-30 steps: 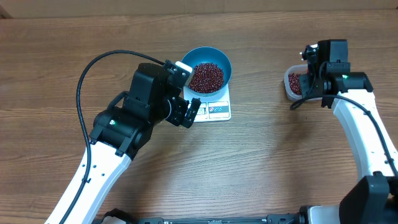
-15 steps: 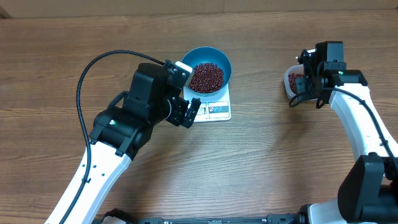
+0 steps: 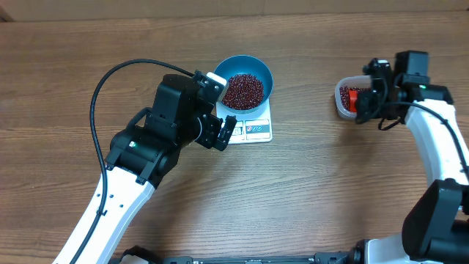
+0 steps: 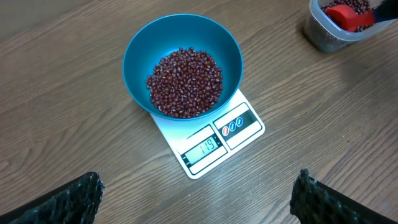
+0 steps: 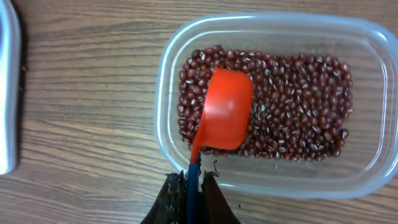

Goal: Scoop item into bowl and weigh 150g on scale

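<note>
The blue bowl point(image 3: 258, 69) stands on the white scale point(image 3: 256, 130), with a heap of red-brown beans point(image 3: 242, 89) in it. In the left wrist view the bowl point(image 4: 138, 53), its beans point(image 4: 185, 82) and the scale point(image 4: 241, 123) lie ahead; the display reads 119. My left gripper point(image 3: 226, 133) hovers at the scale's front-left, open and empty point(image 4: 199, 186). My right gripper point(image 5: 193, 180) is shut on the blue handle of a red scoop point(image 5: 225, 111). The scoop rests on more beans point(image 5: 298, 106) inside a clear tub point(image 5: 267, 182). Seen from above, the right gripper point(image 3: 364, 104) is at the tub's right side.
The clear tub point(image 3: 341, 103) sits at the right of the table, well apart from the scale. A pale flat edge point(image 5: 7, 93) of some object shows at the left of the right wrist view. The left arm's black cable point(image 3: 102, 81) loops over the table's left side.
The right arm has shifted to the right and its gripper has swung round, so the red scoop now shows in the tub. The left arm, bowl and scale have not moved.
</note>
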You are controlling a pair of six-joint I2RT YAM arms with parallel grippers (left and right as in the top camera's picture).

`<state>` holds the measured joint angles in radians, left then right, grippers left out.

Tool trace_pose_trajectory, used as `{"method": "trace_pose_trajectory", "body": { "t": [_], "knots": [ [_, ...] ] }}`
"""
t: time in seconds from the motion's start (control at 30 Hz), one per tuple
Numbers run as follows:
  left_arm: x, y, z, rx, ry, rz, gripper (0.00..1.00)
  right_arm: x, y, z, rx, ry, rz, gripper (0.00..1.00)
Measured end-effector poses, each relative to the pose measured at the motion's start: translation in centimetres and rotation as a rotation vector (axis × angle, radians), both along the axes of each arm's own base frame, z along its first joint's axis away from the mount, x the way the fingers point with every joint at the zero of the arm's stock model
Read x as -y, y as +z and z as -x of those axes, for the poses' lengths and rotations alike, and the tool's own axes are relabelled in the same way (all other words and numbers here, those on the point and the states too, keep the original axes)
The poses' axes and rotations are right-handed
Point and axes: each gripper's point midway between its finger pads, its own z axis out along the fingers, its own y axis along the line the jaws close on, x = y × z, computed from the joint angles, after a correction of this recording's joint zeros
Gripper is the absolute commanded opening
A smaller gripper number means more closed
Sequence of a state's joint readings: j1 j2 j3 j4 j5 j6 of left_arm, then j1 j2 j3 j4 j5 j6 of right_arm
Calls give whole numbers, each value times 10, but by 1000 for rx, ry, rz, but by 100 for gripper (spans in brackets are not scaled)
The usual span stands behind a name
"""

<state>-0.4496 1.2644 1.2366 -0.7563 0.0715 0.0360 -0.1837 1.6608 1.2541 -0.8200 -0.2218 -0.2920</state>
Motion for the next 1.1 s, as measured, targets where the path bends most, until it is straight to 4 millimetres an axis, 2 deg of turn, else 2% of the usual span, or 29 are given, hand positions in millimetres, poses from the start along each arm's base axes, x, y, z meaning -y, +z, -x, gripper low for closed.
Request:
{"method": "trace_pose_trajectory", "body": {
  "t": [0.3,0.53,0.83,1.1],
  "knots": [
    [0,0,0,0,0,0,100,17,8,11,7,-65,-234,4],
    [0,0,0,0,0,0,100,20,-8,14,-37,-90,-347,4],
    [0,0,0,0,0,0,100,20,-9,12,-29,-93,-398,4],
    [0,0,0,0,0,0,100,37,-8,12,-4,-139,-457,4]
  ]
}}
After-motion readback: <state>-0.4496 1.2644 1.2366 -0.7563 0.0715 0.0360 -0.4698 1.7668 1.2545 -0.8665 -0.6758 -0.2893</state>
